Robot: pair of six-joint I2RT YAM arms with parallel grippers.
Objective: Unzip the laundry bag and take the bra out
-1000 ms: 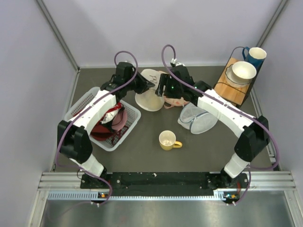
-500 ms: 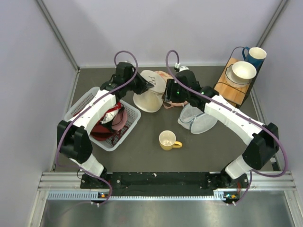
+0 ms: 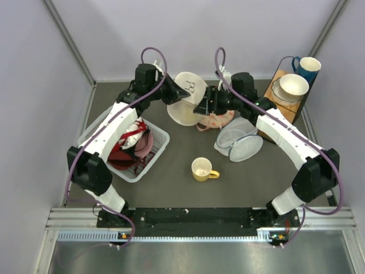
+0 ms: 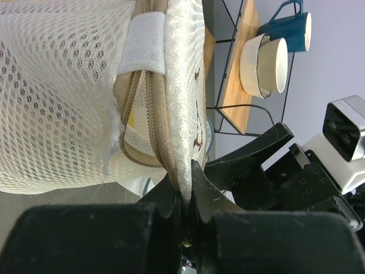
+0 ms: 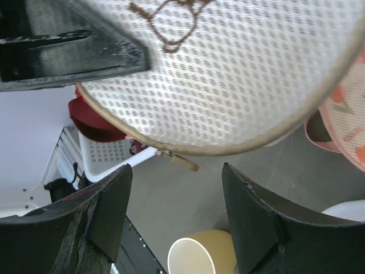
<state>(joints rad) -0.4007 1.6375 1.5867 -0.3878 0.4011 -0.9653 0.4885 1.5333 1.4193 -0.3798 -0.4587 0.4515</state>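
Note:
The cream-white mesh laundry bag point(image 3: 187, 98) is lifted off the table and tilted on edge. My left gripper point(image 3: 173, 93) is shut on its rim, and the pinch shows in the left wrist view point(image 4: 186, 185). The zipper point(image 4: 149, 108) gapes a little there, and a sliver of the yellow bra point(image 4: 130, 118) shows inside. My right gripper point(image 3: 205, 106) is open beside the bag's right side. In the right wrist view the bag point(image 5: 228, 74) fills the top, and the tan zipper pull point(image 5: 181, 161) hangs just ahead of my open right gripper point(image 5: 177, 171).
A white basket point(image 3: 94, 127) with red and pink garments stands at the left. A yellow mug point(image 3: 202, 169) sits centre front. A bluish-grey mesh pouch point(image 3: 239, 142) and a pink patterned pouch point(image 3: 218, 121) lie under the right arm. A rack point(image 3: 285, 105) with a bowl and a blue mug stands back right.
My left gripper has lifted the bag up and back, tilting it on edge. My right gripper has risen a little and now faces the bag's rim.

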